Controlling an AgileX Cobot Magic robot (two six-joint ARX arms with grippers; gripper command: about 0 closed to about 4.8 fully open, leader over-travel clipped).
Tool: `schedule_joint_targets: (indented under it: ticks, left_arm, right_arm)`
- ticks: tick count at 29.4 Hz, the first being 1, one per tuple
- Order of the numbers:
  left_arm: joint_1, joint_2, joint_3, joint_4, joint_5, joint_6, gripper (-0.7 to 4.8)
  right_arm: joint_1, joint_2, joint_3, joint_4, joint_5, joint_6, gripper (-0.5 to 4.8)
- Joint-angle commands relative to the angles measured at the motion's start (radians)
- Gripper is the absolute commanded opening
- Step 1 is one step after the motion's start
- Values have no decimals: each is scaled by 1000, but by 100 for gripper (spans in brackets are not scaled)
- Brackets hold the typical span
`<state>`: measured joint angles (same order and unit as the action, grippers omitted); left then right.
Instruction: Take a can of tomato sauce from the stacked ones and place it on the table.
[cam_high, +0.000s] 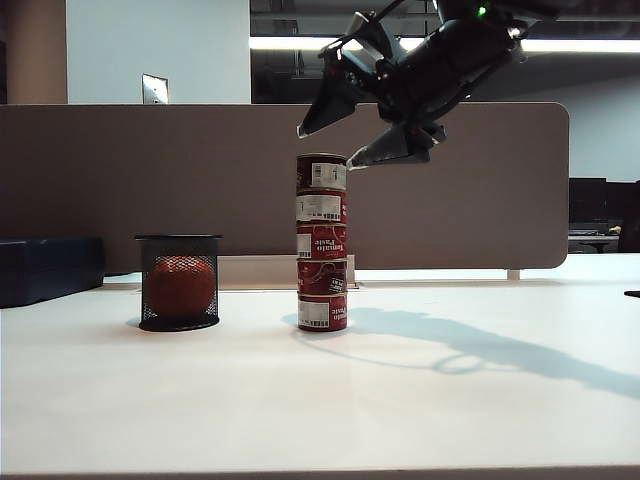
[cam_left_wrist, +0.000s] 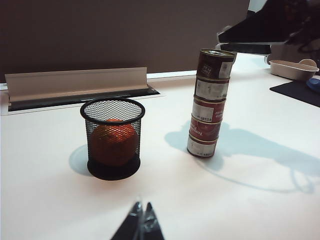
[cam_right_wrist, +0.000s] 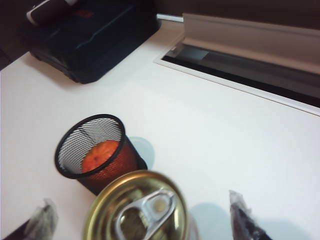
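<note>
Top can: the can of tomato sauce (cam_high: 321, 171) caps the stacked ones (cam_high: 321, 262), a five-high column at mid-table, standing upright with its axis vertical and pull-tab lid up.
Right gripper: right gripper (cam_high: 333, 147) hangs just above and slightly right of the top can, tilted downward from the upper right; jaws spread wide, nothing held. In the right wrist view the two fingertips (cam_right_wrist: 244, 215) flank the gold lid (cam_right_wrist: 137, 212) with a gap on each side.
Key relation: can lies directly below and between the open fingers; judged ready for a straight descent, then a squeeze across the can's sides.
Left gripper: left gripper (cam_left_wrist: 141, 226) hovers above the table at the near side, well apart from the stack, tips together, holding nothing. Right arm is far nearer.
Surroundings: black mesh cup (cam_high: 179, 282) with orange ball (cam_high: 181, 287) left of the stack, apart from it; divider panel (cam_high: 150, 180) behind.
Obstruction: none seen above the stack.
Risk: a narrow column; a sideways nudge could topple it.
Placement room: the table (cam_high: 450, 410) is bare to the right and near.
</note>
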<state>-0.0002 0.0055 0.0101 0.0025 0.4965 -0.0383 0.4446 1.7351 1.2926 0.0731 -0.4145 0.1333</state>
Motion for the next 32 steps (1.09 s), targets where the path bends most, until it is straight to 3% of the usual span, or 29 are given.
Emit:
schedule_joint_targets:
  ticks: [1,32]
  left_arm:
    - [2,1,2,-1,5,0,-6]
    - [1,1,2,-33,5,0,-6]
  right_arm:
    - [3,12,37,21,5,-2,479]
    - [32,93,83,-61,39,-3,479]
